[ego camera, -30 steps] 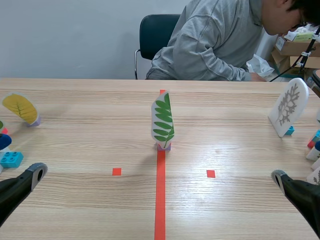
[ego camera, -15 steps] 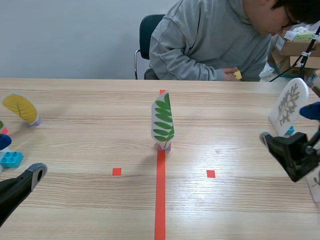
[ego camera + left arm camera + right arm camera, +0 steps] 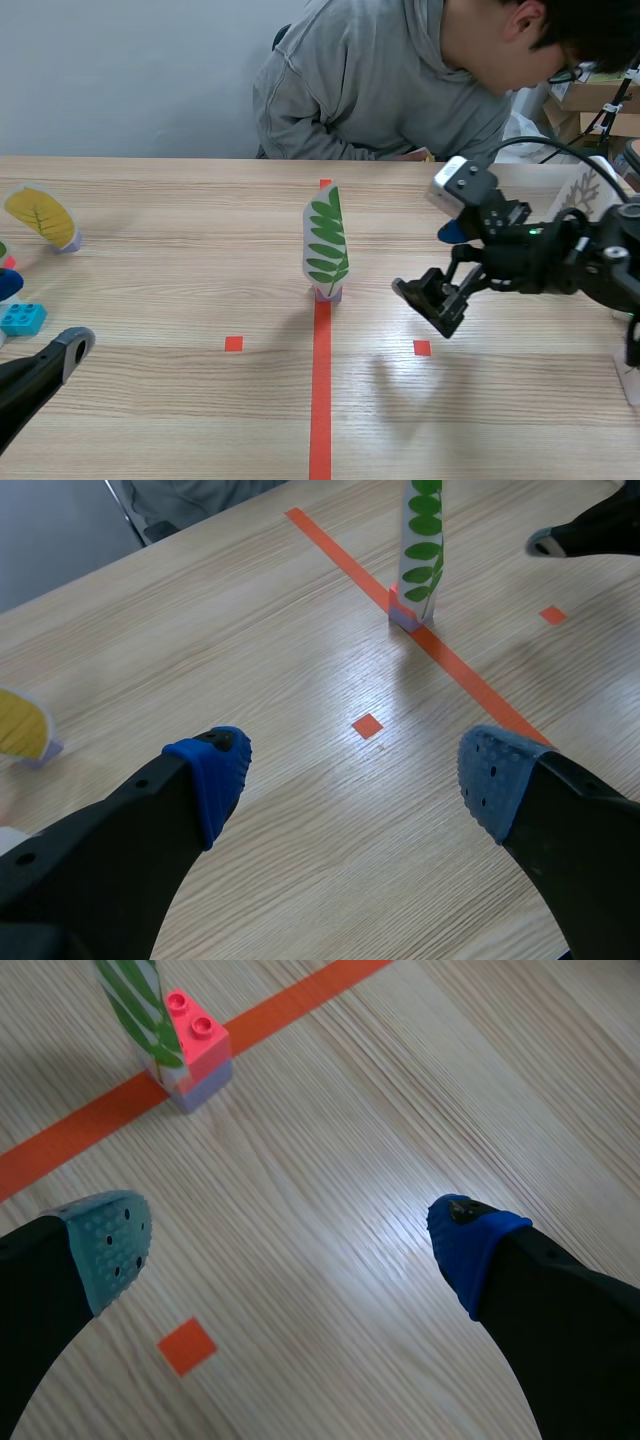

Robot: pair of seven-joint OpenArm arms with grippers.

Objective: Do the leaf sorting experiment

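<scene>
A green fern-leaf card (image 3: 326, 240) stands upright in a small pink and lilac block base (image 3: 197, 1052) on the red centre tape line. My right gripper (image 3: 428, 300) hovers open just right of it, above the table near the right tape square; in the right wrist view the card's base lies ahead of the left finger. My left gripper (image 3: 350, 770) is open and raised at the near left, with the green card (image 3: 420, 540) far ahead of it. A yellow leaf card (image 3: 40, 215) stands at the far left. A white leaf card (image 3: 585, 190) stands at the right, partly hidden by the right arm.
A person in a grey hoodie (image 3: 380, 80) leans over the table's far edge. A light blue block (image 3: 22, 318) and other coloured blocks lie at the left edge. More blocks sit at the right edge behind the right arm.
My right arm has moved down from the near right corner and swung left toward the green leaf card. The person has leaned further over the table. My left arm is unmoved.
</scene>
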